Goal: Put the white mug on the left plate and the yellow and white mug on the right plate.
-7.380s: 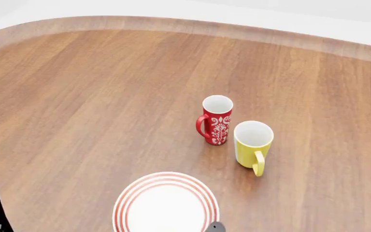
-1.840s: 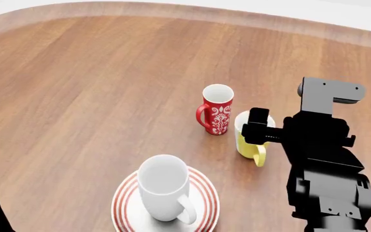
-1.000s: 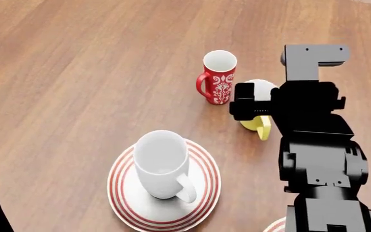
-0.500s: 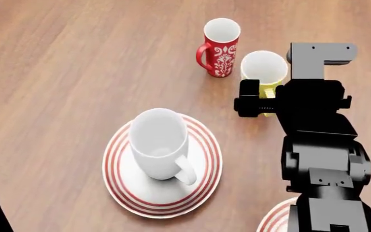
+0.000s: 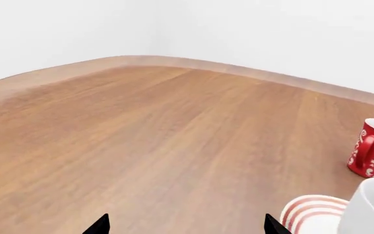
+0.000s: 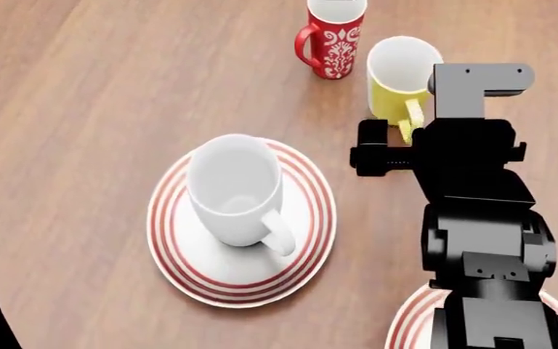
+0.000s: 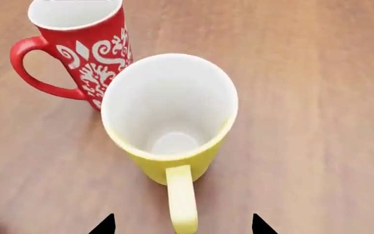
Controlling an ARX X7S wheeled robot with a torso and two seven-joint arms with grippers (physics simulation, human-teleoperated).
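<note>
The white mug (image 6: 233, 189) stands upright on the left plate (image 6: 171, 243), handle toward me; both also show at the edge of the left wrist view, mug (image 5: 371, 209) and plate (image 5: 307, 208). The yellow and white mug (image 6: 399, 69) stands on the table beside the red mug. In the right wrist view my right gripper (image 7: 181, 226) is open, just short of the yellow and white mug (image 7: 171, 109), with its handle (image 7: 181, 197) pointing in between the fingertips. The right plate (image 6: 407, 323) peeks out under my right arm. My left gripper (image 5: 187, 226) is open over bare table.
A red mug (image 6: 334, 30) with a white floral pattern stands close to the yellow one, on its left in the head view; it also shows in the wrist views (image 7: 76, 44) (image 5: 372, 153). The table's raised wooden rim (image 5: 174, 61) curves along the far side.
The head view has tilted down, so mugs and left plate slid up the frame and the right plate's rim came in. More of the yellow mug shows beyond my right gripper.
</note>
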